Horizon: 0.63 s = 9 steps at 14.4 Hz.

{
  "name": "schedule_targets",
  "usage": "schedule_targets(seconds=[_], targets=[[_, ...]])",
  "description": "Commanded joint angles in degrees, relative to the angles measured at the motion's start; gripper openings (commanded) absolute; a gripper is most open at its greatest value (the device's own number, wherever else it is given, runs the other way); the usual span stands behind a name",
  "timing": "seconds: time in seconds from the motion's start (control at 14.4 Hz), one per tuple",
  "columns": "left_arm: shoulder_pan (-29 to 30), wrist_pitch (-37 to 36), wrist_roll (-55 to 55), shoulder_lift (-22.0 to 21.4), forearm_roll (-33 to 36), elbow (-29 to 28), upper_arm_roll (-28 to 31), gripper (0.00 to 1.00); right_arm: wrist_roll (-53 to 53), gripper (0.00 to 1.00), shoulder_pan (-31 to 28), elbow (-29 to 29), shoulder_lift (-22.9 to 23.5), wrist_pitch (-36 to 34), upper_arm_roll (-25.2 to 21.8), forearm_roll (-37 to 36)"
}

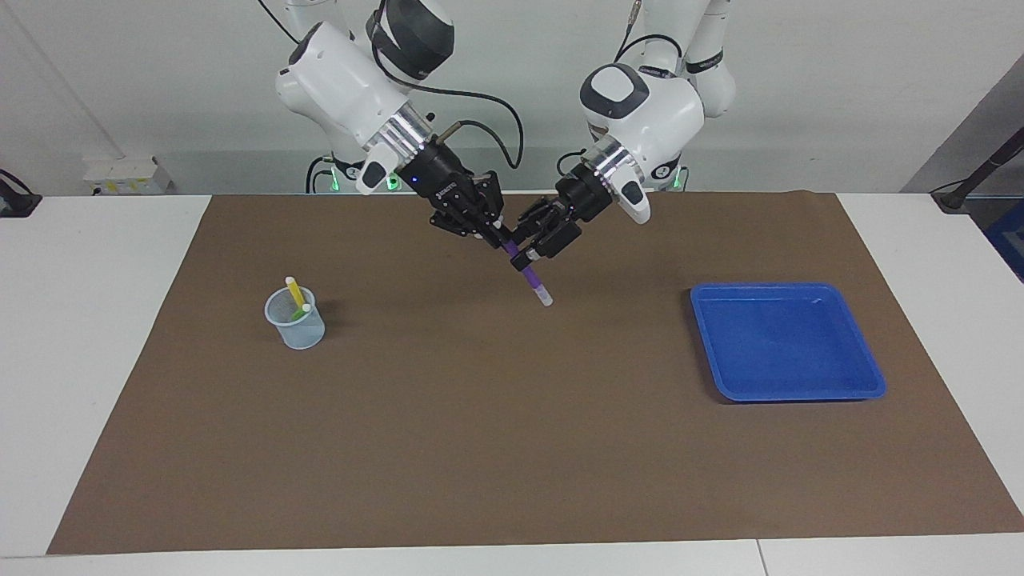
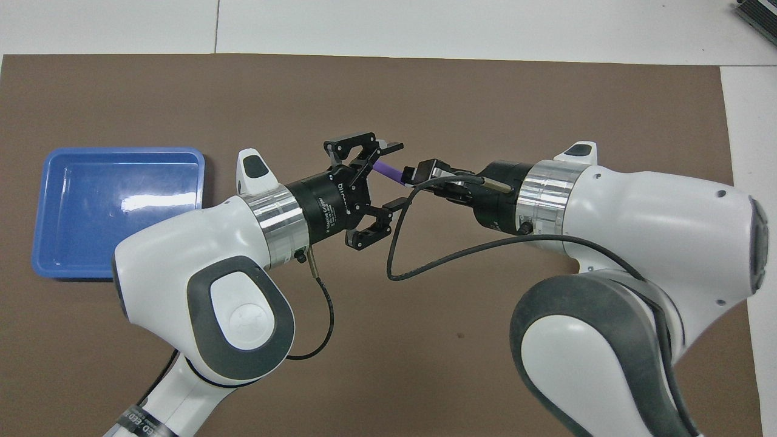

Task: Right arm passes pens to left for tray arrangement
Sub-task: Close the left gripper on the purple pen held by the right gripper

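Meeting mid-air at upper centre of the frame, the right end effector (image 1: 494, 232) grips the purple pen (image 1: 528, 276) while the left end effector (image 1: 534, 248) brackets it, fingers open. First handover unfinished. The blue tray (image 1: 868, 376), at right, holds nothing; the translucent cup (image 1: 298, 328), at left, holds the yellow pen (image 1: 295, 292) and green pen (image 1: 301, 313).

Mat (image 1: 480, 448) is matt brown, paper-like, smooth. Tray (image 1: 868, 376) is glossy blue plastic, catches glare in the overhead view. Cup (image 1: 300, 332) is translucent pale plastic. Arm shells (image 2: 637, 206) are glossy white plastic with polished metal wrist rings (image 2: 537, 197). Tabletop (image 1: 80, 320) is smooth white, satin.
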Motion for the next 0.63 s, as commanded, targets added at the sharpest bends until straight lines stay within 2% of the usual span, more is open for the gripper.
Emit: schedule_targets(seconds=[0.0,0.56], targets=[[1.7,-2.1,2.1,-3.1,-1.0,-2.8,-0.2,0.84,-0.2,0.00,0.3,-1.3,-1.0,1.2,-0.1,1.5],[1.8,-1.2,3.9,-3.4,-1.1,-4.9,-0.3,0.77,-0.3,0.00,0.3,-1.2,-1.0,1.2,0.0,1.5]])
